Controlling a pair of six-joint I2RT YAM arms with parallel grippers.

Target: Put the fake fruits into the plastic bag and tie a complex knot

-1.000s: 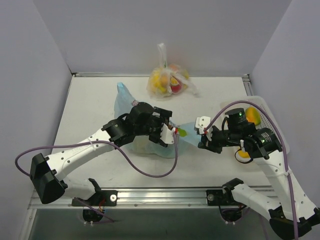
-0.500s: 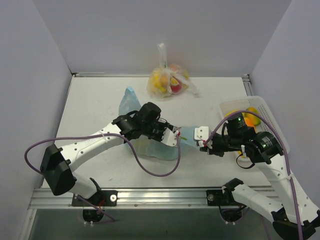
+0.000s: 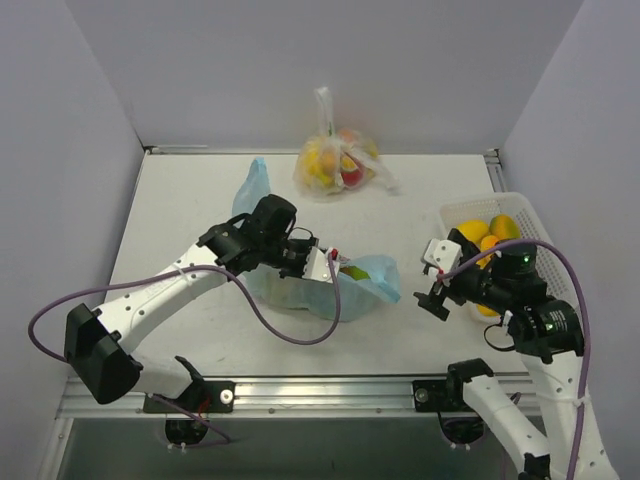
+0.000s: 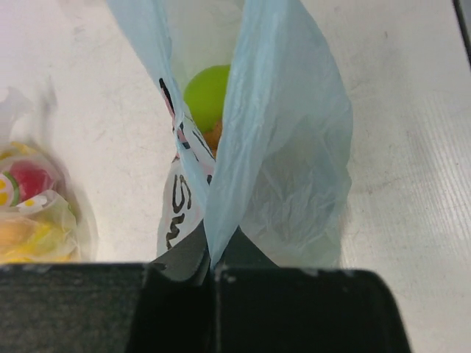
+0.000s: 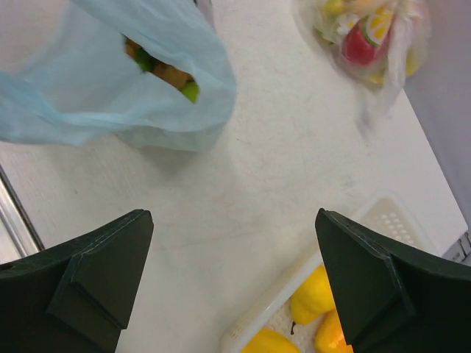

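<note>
Your left gripper (image 4: 212, 259) is clamped on the blue bag (image 4: 280, 162) at its gathered film, possibly a handle, holding the mouth up at table centre so the green apple (image 4: 207, 87) cannot roll out. Your right gripper (image 3: 432, 278) hangs wide and empty at 3 o'clock, beside the basket (image 3: 527, 203) of loose fruit (image 3: 503, 228), free to fetch more.

Open tabletop (image 3: 420, 210) runs between the plastic bag (image 3: 368, 280) and the white basket (image 3: 480, 199), but the right gripper (image 3: 433, 280) hangs right in that gap. The clear fruit bag (image 3: 335, 160) blocks the back middle.
</note>
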